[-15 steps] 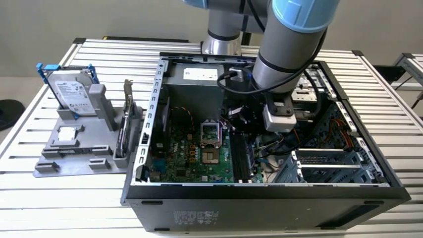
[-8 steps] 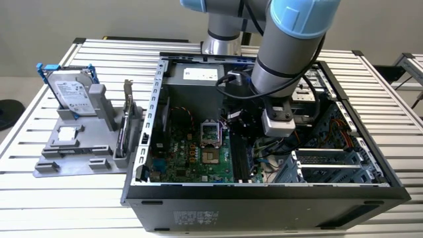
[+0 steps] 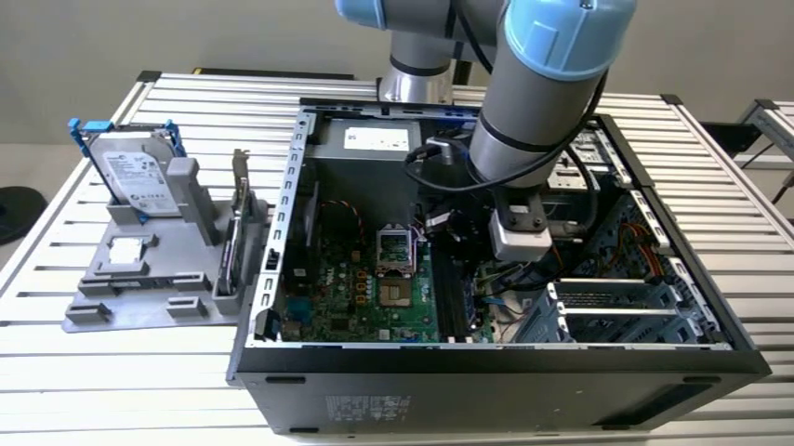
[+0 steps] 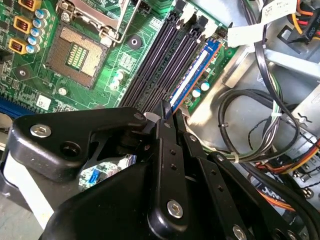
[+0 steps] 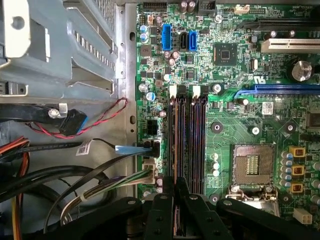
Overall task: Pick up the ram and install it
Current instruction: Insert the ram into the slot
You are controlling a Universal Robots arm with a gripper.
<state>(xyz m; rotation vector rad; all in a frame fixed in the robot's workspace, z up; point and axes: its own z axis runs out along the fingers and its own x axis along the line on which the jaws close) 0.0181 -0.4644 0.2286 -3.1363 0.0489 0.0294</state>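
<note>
The ram is a thin blue-edged stick, seen edge-on and lying along the outermost memory slot of the green motherboard. In the first wrist view the ram runs as a narrow line in the slot nearest the case wall. My gripper is shut on the ram's middle, its black fingers pressed together around it. In the exterior view the gripper reaches down into the open computer case, right beside the slots. How deep the ram sits in the slot is hidden.
Three empty black memory slots lie beside the ram, then the open CPU socket. Cable bundles and a metal drive cage crowd the wall side. Left of the case, a grey fixture holds a hard drive and a bracketed card.
</note>
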